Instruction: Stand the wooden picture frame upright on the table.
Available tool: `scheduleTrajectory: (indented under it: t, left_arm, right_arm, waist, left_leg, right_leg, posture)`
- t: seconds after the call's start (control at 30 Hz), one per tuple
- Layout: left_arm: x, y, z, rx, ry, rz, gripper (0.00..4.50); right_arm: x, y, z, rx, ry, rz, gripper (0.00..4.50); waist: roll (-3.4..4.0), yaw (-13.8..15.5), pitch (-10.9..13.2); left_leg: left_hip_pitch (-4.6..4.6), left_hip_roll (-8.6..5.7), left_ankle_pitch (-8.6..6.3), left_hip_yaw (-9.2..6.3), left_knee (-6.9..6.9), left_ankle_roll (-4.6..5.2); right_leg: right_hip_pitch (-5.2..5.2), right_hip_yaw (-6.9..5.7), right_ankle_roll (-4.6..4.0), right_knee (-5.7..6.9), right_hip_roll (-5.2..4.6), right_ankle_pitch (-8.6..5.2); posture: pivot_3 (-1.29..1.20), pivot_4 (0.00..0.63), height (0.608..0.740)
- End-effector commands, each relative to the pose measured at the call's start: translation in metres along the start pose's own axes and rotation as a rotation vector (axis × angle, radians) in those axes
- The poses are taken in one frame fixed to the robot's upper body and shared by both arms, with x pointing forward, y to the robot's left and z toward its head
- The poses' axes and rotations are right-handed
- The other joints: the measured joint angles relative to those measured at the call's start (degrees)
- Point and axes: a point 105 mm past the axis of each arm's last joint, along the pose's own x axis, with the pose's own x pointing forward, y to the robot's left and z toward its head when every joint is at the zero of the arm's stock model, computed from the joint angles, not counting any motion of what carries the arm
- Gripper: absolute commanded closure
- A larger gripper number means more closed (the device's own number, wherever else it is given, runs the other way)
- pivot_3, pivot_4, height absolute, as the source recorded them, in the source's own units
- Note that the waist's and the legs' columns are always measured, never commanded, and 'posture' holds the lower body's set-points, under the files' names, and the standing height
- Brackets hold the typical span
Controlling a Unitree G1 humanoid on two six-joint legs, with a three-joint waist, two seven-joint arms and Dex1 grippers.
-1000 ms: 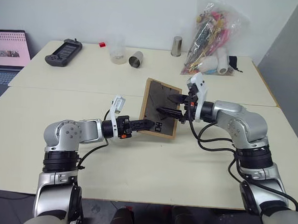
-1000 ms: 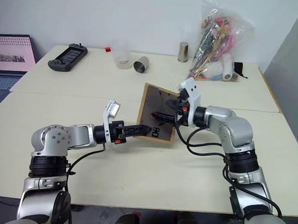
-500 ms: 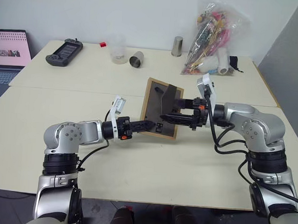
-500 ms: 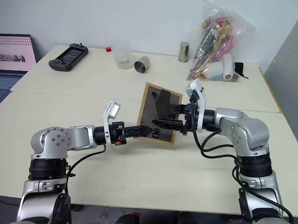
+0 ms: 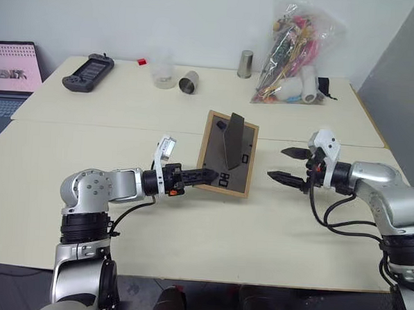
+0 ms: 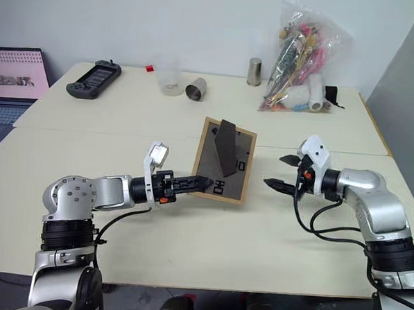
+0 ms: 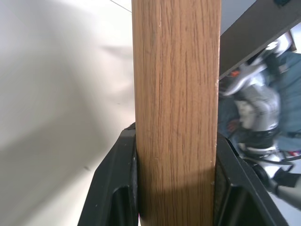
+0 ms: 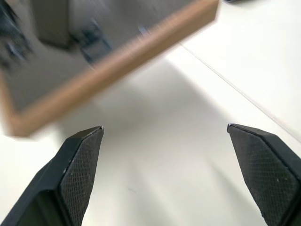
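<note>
Head views: the wooden picture frame (image 5: 226,154) is held tilted above the tabletop (image 5: 210,224), back panel toward the camera, easel stand (image 5: 230,141) swung out; the left tool (image 5: 207,174) is clamped on its lower left edge, the right tool (image 5: 290,164) is spread wide, near the frame but clear of it. Left wrist view: the frame edge (image 7: 176,108) is pinched squarely between both fingers (image 7: 113,183). Right wrist view: nothing is held. Judgement: the frame should be lowered until bottom edge and stand foot both touch, then released slowly; a part-folded stand risks a tip-over.
</note>
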Motion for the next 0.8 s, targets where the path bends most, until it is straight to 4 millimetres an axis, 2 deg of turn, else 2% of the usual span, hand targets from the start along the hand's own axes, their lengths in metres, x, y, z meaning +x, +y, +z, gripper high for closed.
scheduleTrajectory:
  t: [0.03,0.13,0.23,0.43,0.57,0.6,0.63,0.8]
  left_arm:
    - [0.0,-0.018,0.007,-0.047,-0.023,-0.105,3.2]
    - [-0.001,-0.018,0.006,-0.086,-0.041,-0.123,3.2]
    - [-0.004,-0.018,0.0,-0.106,-0.04,-0.123,3.2]
    - [-0.005,-0.025,-0.007,-0.11,-0.043,-0.139,3.2]
    - [-0.005,-0.028,-0.009,-0.121,-0.055,-0.142,3.2]
    - [-0.005,-0.029,-0.01,-0.123,-0.055,-0.143,3.2]
    - [-0.005,-0.03,-0.011,-0.125,-0.057,-0.142,3.2]
    - [-0.005,-0.031,-0.014,-0.15,-0.062,-0.126,3.2]
  right_arm:
    - [0.012,-0.003,0.013,-0.622,-0.098,-0.133,0.01]
    - [0.02,0.006,0.022,-0.88,-0.204,-0.151,0.01]
    - [0.026,0.012,0.036,-1.02,-0.328,-0.181,0.01]
    - [0.042,0.016,0.051,-1.161,-0.439,-0.202,0.01]
    - [0.048,0.015,0.055,-1.19,-0.477,-0.217,0.01]
    - [0.049,0.014,0.056,-1.195,-0.482,-0.223,0.38]
    - [0.049,0.013,0.057,-1.198,-0.486,-0.228,0.46]
    - [0.048,0.008,0.06,-1.24,-0.503,-0.267,1.77]
  waist:
    - [0.0,-0.01,0.0]
    - [0.0,-0.11,0.0]
    - [0.0,-0.15,0.0]
    - [0.0,0.25,0.0]
    - [0.0,0.22,0.0]
    - [0.0,0.26,0.0]
    - [0.0,0.25,0.0]
    - [0.0,0.26,-0.01]
  left_leg:
    - [0.01,0.0,0.0,0.01,0.0,0.0]
    - [0.02,0.0,0.01,0.06,0.01,-0.02]
    - [0.04,0.02,0.13,0.07,0.0,-0.23]
    - [0.09,-0.02,0.14,0.05,0.05,-0.26]
    - [0.1,-0.03,0.14,0.06,0.06,-0.26]
    - [0.11,-0.03,0.14,0.06,0.05,-0.26]
    - [0.11,-0.03,0.14,0.05,0.06,-0.26]
    - [0.12,-0.05,0.14,0.06,0.07,-0.26]
  right_leg:
    - [0.0,0.01,0.02,-0.01,0.0,0.01]
    - [-0.01,0.06,0.01,0.0,-0.02,0.02]
    - [-0.01,0.09,0.0,0.05,-0.03,0.03]
    - [0.02,0.09,-0.01,0.14,-0.08,0.03]
    - [0.03,0.1,-0.01,0.17,-0.1,0.03]
    - [0.02,0.12,-0.02,0.18,-0.1,0.03]
    - [0.02,0.1,-0.02,0.19,-0.1,0.03]
    - [0.03,0.12,-0.02,0.25,-0.12,0.03]
  posture:
    - [0.0,0.15,0.74]
    - [0.0,0.15,0.74]
    - [0.0,0.15,0.74]
    - [0.0,0.15,0.74]
    - [0.0,0.15,0.74]
    - [0.0,0.15,0.74]
    - [0.0,0.15,0.74]
    - [0.0,0.15,0.74]
